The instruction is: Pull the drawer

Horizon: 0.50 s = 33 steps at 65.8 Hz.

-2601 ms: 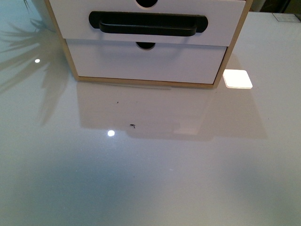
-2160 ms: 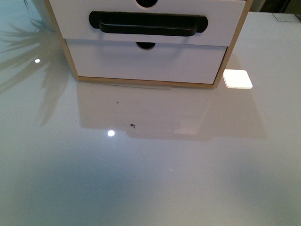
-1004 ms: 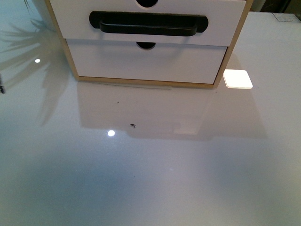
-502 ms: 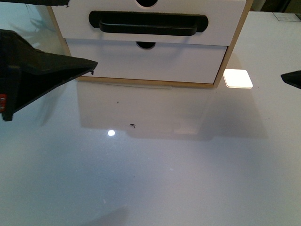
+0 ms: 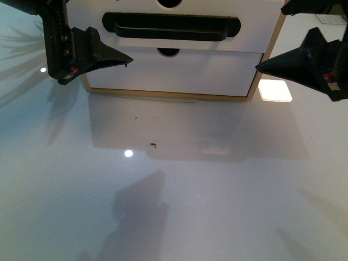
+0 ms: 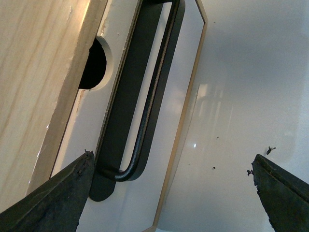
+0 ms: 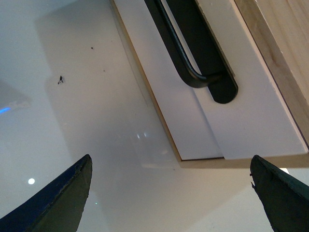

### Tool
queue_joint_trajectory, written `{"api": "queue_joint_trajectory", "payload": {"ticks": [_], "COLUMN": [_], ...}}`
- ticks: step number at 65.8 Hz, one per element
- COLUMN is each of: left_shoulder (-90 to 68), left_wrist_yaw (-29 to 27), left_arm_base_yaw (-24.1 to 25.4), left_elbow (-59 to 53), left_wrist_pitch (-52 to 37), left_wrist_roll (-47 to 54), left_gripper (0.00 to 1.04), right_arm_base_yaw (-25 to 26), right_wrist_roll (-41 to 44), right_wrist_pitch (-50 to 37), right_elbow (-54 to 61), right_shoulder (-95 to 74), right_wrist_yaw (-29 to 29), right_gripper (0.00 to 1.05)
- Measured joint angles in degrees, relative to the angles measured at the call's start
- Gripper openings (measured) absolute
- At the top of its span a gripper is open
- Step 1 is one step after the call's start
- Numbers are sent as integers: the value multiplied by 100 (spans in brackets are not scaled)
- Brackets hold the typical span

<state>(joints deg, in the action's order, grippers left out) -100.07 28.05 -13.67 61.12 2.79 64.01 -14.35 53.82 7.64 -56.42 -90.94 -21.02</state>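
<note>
The drawer is the wide white front at the top of the wooden cabinet, with a long black bar handle and a half-round notch. It stands slightly forward of the front below it. My left gripper hangs open at the cabinet's left corner, and my right gripper hangs open at its right corner. Neither touches the handle. In the left wrist view the handle lies ahead of the open gripper. The right wrist view shows the handle's other end beyond the open gripper.
Below sits a plain white drawer front with only a small notch. A white square tile lies on the glossy white table right of the cabinet. A small dark speck marks the table in front.
Both arms have come into view, the left from the left edge and the right from the right edge, up to the cabinet's corners. The drawer has not moved.
</note>
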Motion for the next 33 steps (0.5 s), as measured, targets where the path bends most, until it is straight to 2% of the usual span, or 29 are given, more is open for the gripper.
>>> {"api": "queue_joint_trajectory", "payload": {"ticks": [33], "left_shoulder": [-601], "left_wrist_yaw": [-20], "left_arm_base_yaw": [-79], "left_elbow": [444], "left_wrist_pitch": [297], "left_wrist_roll": [92], "left_gripper": [97], "right_arm_base_yaw": [-380], "right_wrist_roll": [22], "right_wrist_pitch": [94], "right_elbow": [-837], "right_shoulder": [-874], "right_wrist_yaw": [-111], "right_gripper": [96]}}
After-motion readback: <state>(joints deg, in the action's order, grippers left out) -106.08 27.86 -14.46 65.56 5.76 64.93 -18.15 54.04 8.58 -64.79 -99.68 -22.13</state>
